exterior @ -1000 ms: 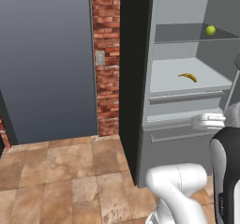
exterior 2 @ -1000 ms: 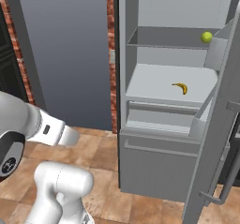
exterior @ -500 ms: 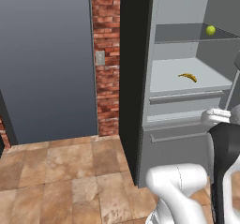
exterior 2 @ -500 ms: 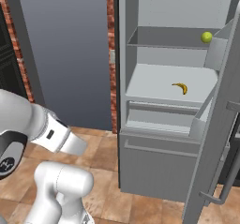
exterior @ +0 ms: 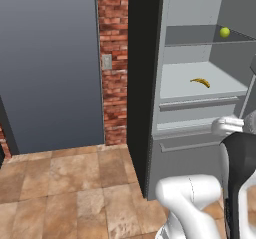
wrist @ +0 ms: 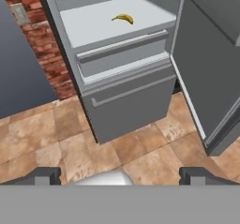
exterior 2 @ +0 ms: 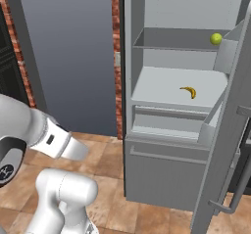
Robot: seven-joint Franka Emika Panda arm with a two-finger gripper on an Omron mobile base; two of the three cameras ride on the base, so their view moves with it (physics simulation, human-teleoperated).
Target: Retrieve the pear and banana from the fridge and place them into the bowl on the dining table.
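One banana on the middle shelf and one pear on the shelf above, inside one open fridge (no legible lettering); gripper spread wide, empty.

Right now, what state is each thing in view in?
fridge: door swung open, shelves exposed.
banana: lying on the middle shelf, untouched.
pear: sitting on the upper shelf, untouched.
gripper: open, empty, well short of the fridge.

Glossy white rounded arm links with dark joints.
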